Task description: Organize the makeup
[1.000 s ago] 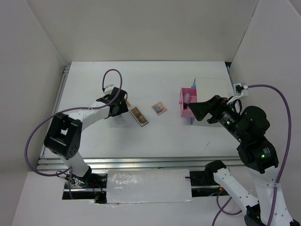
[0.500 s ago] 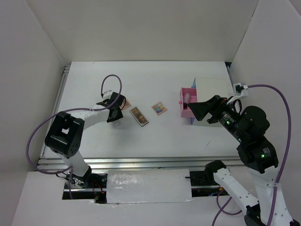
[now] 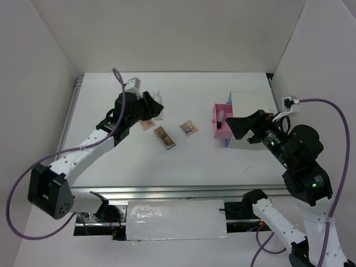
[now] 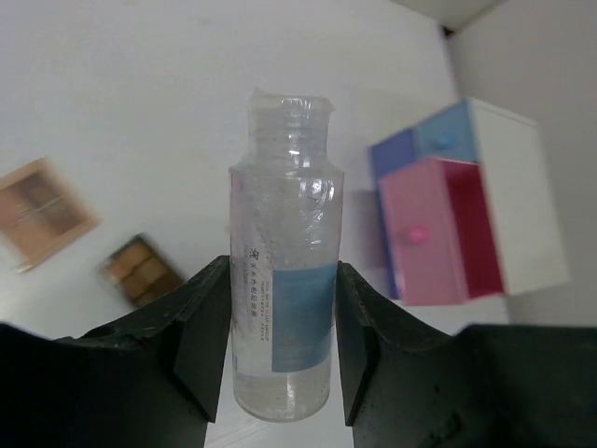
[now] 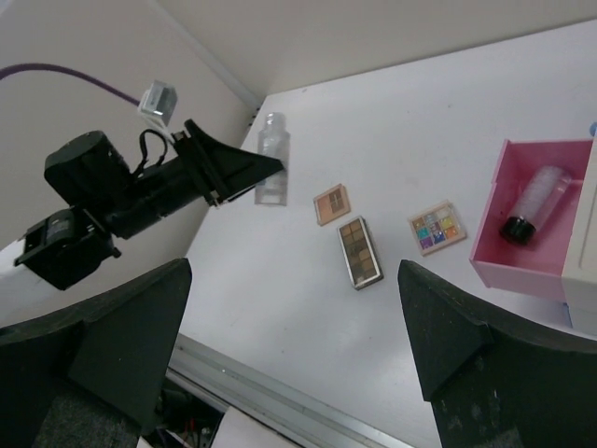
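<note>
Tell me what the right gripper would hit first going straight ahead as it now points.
Likely the far side wall beyond the table, seen in the right gripper's wrist view; depth is unclear.

The left black gripper [image 3: 155, 107], on an outstretched arm, pinches a clear plastic bottle [image 4: 284, 233] between its fingers. The right black gripper [image 3: 237, 128] hovers, spread wide.

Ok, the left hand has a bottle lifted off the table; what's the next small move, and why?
Probably swing the left hand rightward, carrying the clear bottle toward the open pink drawer. The hand is shut on the bottle, clear of the table, and the drawer already holds a black-capped bottle with room beside it. The right hand is open and empty.
</note>
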`<state>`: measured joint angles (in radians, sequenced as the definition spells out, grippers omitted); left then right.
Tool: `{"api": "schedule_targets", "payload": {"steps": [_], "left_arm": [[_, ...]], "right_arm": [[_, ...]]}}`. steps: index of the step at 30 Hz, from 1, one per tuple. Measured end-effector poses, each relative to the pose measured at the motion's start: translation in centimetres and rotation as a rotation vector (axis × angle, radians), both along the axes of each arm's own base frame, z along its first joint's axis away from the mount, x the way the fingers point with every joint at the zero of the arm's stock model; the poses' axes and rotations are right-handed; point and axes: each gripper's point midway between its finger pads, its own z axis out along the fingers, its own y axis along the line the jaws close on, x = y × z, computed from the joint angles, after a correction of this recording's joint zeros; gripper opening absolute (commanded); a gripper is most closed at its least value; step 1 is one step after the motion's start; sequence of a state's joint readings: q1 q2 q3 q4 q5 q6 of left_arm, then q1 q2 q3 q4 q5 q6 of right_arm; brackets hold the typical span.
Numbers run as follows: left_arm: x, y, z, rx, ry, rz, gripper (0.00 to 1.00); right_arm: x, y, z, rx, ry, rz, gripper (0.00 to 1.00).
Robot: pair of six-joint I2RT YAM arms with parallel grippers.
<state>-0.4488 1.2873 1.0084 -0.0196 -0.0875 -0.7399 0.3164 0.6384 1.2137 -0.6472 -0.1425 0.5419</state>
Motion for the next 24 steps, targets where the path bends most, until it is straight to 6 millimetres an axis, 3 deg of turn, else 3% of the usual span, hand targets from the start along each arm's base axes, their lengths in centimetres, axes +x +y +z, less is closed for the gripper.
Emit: {"api": "schedule_targets", "payload": {"steps": [6,7,12,16,20,23,24], "left_arm": [[1.7,-13.4,6.4,-0.196,-0.074,-0.282,0.0],[1.6,-15.0,5.7,-0.197,-0.054,-0.303,0.0],[2.4,-23.4,6.5,-0.254,-0.015,-0.376,0.0],[3.8,-27.0,4.1,-0.256,0.053,-0.393,0.01],[4.3,-28.6,0.3,-0.211,0.127,-0.389,0.1],[3.7,-28.9,-2.1,-0.17,0.178,-0.383,0.25],[3.4,-29.0,-2.5,-0.161,0.19,-0.385,0.34]], "right_arm": [[-0.4,-1.3,2.1,0.025,-0.047,-0.068,1.0],[-0.4,-1.7,2.2,0.029,-0.047,-0.088,1.0],[-0.8,-3.3,2.3,0.028,-0.048,-0.17,1.0],[-1.0,-4.0,2.1,0.018,-0.04,-0.206,1.0],[-1.2,-4.5,2.1,0.012,-0.041,-0.228,1.0],[-1.2,-4.7,2.0,0.004,-0.041,-0.237,1.0],[-1.3,-4.8,1.9,0.002,-0.041,-0.237,1.0]]}}
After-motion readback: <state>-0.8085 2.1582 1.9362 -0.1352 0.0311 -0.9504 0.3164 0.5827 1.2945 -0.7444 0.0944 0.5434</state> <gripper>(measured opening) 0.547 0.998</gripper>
